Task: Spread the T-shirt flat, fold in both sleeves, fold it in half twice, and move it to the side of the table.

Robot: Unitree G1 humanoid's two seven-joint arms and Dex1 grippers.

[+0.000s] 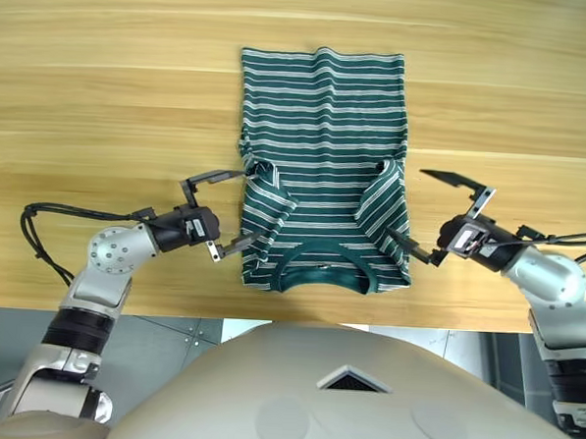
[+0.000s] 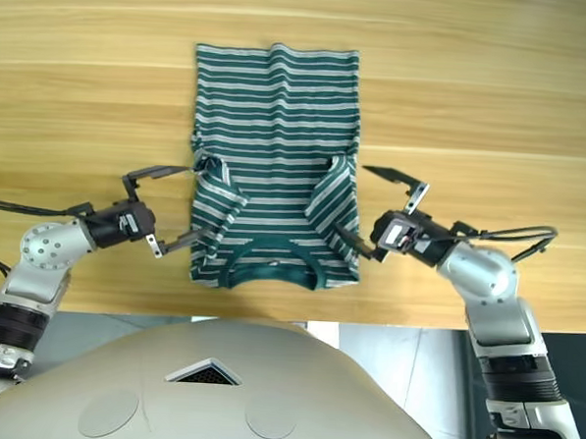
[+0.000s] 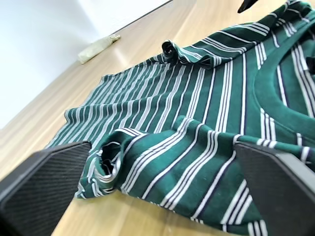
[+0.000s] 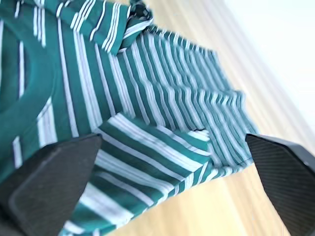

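Jaws spread either side, T-shirt [image 1: 322, 133] lengthwise near-to-far, collar [image 1: 324, 246] toward robot

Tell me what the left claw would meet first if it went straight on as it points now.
The left claw, open, points at the T-shirt. It would likely meet the folded-in sleeve first, which lies just ahead of it.

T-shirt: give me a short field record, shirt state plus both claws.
shirt: green-and-white striped T-shirt, flat on the light wooden table, collar toward the robot
sleeves: both folded in over the body
half folds: none yet
left claw: open, beside the left sleeve
right claw: open, beside the right sleeve
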